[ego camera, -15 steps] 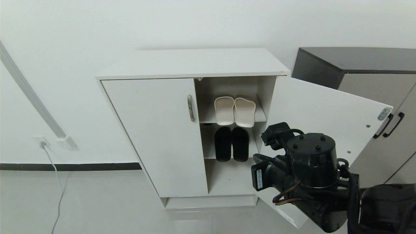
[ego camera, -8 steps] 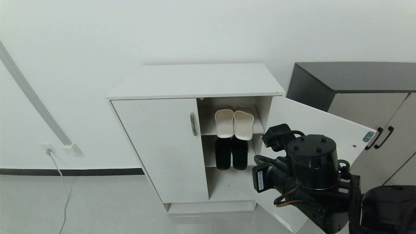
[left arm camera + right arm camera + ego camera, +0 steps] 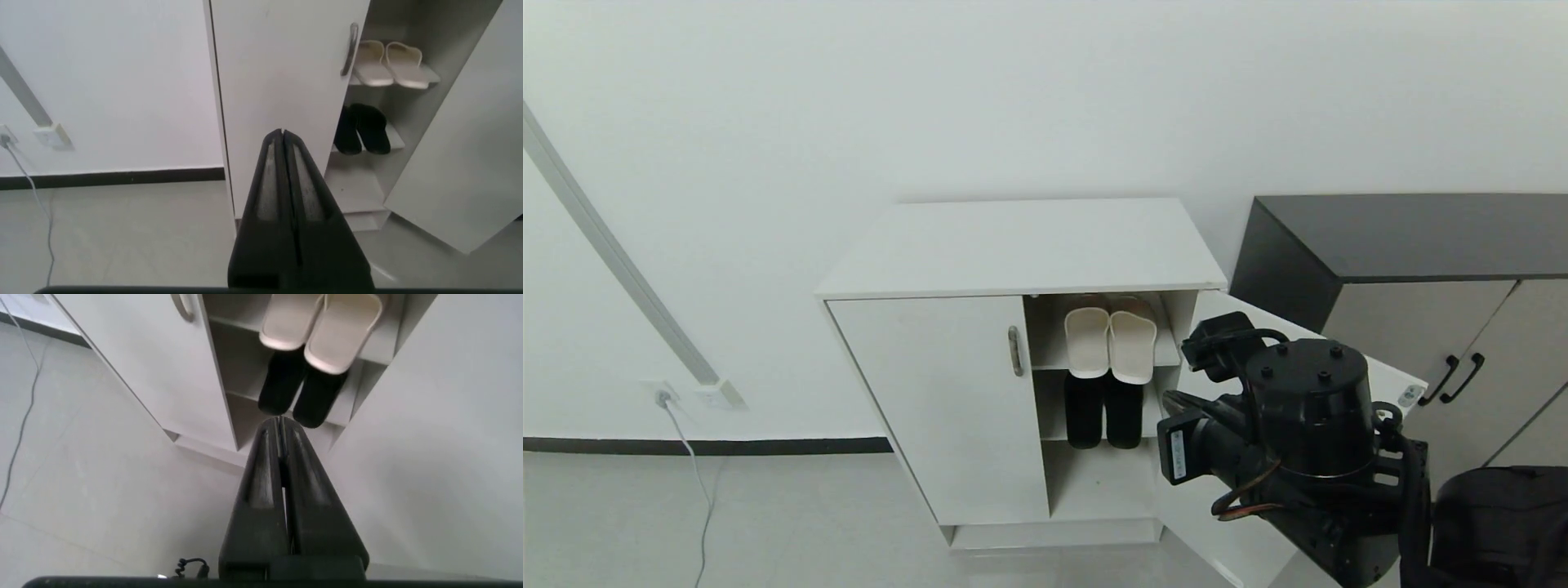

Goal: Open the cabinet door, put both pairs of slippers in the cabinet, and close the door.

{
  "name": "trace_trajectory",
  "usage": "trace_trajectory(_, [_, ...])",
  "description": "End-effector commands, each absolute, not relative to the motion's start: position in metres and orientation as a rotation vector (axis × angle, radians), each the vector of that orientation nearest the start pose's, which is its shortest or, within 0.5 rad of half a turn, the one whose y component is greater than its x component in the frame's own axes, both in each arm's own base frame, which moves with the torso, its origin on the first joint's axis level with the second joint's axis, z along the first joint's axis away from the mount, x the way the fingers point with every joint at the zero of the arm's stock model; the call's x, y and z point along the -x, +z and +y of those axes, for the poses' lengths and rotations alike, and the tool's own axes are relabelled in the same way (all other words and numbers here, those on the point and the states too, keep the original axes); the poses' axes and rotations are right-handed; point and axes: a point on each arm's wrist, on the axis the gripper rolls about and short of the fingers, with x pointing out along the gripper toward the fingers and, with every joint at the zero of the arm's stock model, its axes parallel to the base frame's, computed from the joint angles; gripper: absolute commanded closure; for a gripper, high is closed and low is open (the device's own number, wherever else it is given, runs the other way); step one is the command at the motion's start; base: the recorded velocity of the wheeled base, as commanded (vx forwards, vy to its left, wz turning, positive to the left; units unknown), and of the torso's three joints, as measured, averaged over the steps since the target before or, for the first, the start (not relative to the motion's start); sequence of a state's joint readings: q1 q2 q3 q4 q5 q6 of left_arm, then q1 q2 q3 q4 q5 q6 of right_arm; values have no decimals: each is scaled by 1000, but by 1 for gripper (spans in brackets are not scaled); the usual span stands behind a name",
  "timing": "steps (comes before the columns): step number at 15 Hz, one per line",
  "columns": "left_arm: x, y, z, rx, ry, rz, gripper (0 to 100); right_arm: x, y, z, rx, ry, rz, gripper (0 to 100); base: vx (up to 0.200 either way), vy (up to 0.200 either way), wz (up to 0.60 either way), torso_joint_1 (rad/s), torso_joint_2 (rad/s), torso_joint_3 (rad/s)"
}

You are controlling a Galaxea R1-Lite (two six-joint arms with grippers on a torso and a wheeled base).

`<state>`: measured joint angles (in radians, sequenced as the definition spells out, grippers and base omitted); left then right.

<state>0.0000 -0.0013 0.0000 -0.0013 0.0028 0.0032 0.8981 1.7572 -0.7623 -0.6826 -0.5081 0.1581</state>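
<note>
White wall (image 3: 1013, 98), pale tiled floor (image 3: 768, 523), black skirting strip (image 3: 703, 445), wall socket (image 3: 662, 398) with a cable hanging from it, dark-topped grey cupboard (image 3: 1405, 237) just right of the white cabinet (image 3: 1021, 245). Cabinet's left door (image 3: 939, 408) is shut, metal handle (image 3: 1014, 351) on its inner edge; right door (image 3: 466, 163) is swung wide open toward the robot. Right half has shelves inside: white slippers (image 3: 1111, 347) on the top shelf, side by side, ends sticking out past the shelf edge; black slippers (image 3: 1104, 416) on the shelf directly below, also paired and parallel, their tops partly hidden by the white pair's overhang. Both pairs plain, one-piece moulded look, soles down as far as I can tell. Left gripper (image 3: 282, 135) has its fingers pressed together with nothing between them, facing the shut left door, well apart from it. Right gripper (image 3: 282, 423) likewise pinched closed and holding nothing, aimed at the open compartment, near the black pair but clear of it and of the door
</note>
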Motion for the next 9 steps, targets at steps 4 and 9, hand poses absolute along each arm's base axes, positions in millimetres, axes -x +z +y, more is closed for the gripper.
trace_trajectory(4, [23,76,0,-3,3,-2,100,-200,158,234,51,367,270,100,0,0,0,259,-591,-332])
trace_trajectory(9, [23,76,0,-3,3,-2,100,-200,158,234,52,369,272,100,0,0,0,211,-468,-255])
